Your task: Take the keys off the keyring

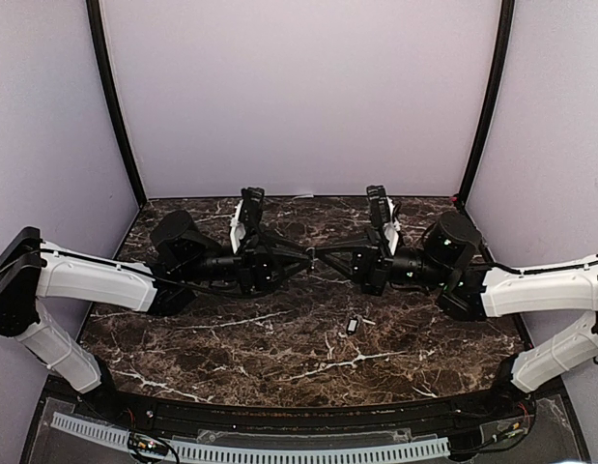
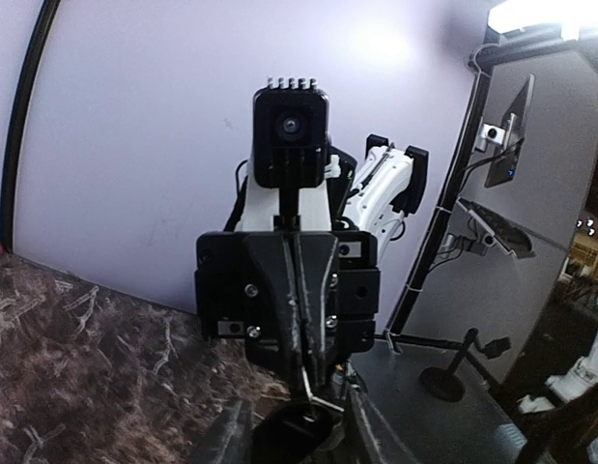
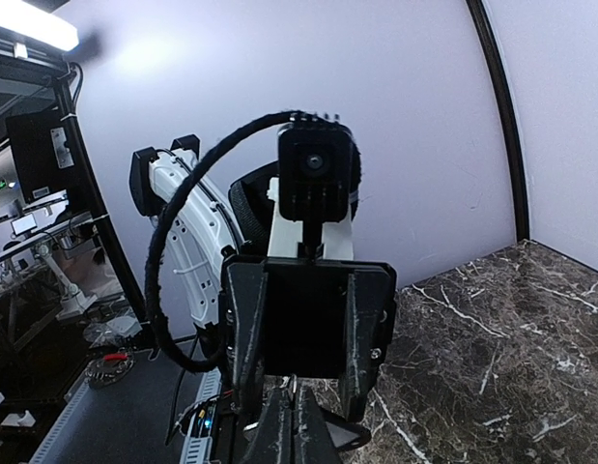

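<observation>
My two grippers meet tip to tip above the middle of the table. My right gripper (image 1: 317, 253) is shut; in the left wrist view its pinched tips (image 2: 305, 372) hold a thin bent silvery metal piece (image 2: 315, 390). I cannot tell whether that piece is a key or the keyring. My left gripper (image 1: 303, 253) is open, and in the right wrist view its fingers (image 3: 243, 329) stand wide apart on either side of my right gripper's tips (image 3: 299, 420). A small black fob (image 1: 353, 326) lies on the marble with a pale silvery bit (image 1: 368, 321) beside it.
The dark marble table (image 1: 231, 338) is walled by pale purple panels at the back and sides. Both forearms (image 1: 96, 280) (image 1: 540, 288) reach in from the near corners. A cable track (image 1: 250, 449) runs along the near edge.
</observation>
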Robot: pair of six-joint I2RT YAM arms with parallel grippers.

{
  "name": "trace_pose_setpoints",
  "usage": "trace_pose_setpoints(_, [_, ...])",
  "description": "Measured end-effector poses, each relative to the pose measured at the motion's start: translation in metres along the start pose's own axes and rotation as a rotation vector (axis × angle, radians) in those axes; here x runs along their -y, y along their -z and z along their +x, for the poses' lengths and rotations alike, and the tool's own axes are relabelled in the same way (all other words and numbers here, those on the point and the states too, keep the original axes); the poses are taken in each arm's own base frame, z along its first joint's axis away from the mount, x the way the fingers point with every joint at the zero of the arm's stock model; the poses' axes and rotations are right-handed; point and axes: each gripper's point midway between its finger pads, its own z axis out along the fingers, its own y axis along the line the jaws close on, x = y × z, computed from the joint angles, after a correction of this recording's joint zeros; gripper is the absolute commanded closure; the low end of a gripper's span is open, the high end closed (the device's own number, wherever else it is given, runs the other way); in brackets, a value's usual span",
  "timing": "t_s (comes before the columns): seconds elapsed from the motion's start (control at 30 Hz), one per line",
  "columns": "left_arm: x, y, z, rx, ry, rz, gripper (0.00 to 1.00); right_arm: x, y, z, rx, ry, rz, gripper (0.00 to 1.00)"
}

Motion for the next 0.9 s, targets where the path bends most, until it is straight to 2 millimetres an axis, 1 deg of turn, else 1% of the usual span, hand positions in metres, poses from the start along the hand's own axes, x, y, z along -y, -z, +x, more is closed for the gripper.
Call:
trace_pose_setpoints(0.03, [0.0, 0.0, 0.0, 0.001, -0.003, -0.003, 0.44, 0.0, 0.001, 0.0, -0.002, 0.003, 0.002, 1.0])
trace_pose_setpoints(0.13, [-0.002, 0.0, 0.001, -0.002, 0.002, -0.008, 0.41, 0.001, 0.004, -0.002, -0.01, 0.014, 0.021, 1.0])
trace_pose_setpoints(0.23, [-0.003, 0.0, 0.003, -0.006, 0.004, -0.015, 0.34, 0.003, 0.008, -0.002, -0.027, 0.025, 0.042, 1.0])
trace_pose_setpoints(0.3, [-0.005, 0.001, 0.005, -0.012, 0.009, -0.025, 0.34, 0.007, 0.01, 0.003, -0.056, 0.024, 0.061, 1.0])
trace_pose_setpoints(0.4, [-0.009, 0.002, 0.006, -0.022, 0.01, -0.053, 0.39, 0.012, 0.01, 0.008, -0.103, 0.023, 0.082, 1.0])
trace_pose_setpoints(0.5, [-0.011, 0.004, 0.007, -0.037, 0.011, -0.085, 0.49, 0.016, 0.008, 0.008, -0.148, 0.029, 0.099, 1.0])
trace_pose_setpoints(0.6, [-0.015, 0.006, 0.009, -0.053, 0.007, -0.119, 0.53, 0.017, 0.006, 0.006, -0.181, 0.035, 0.109, 1.0])
trace_pose_setpoints(0.73, [-0.022, 0.009, 0.015, -0.079, 0.013, -0.162, 0.53, 0.017, 0.006, 0.009, -0.217, 0.03, 0.109, 1.0])
trace_pose_setpoints(0.9, [-0.026, 0.01, 0.021, -0.099, 0.025, -0.181, 0.61, 0.016, 0.007, 0.015, -0.251, 0.016, 0.1, 1.0])
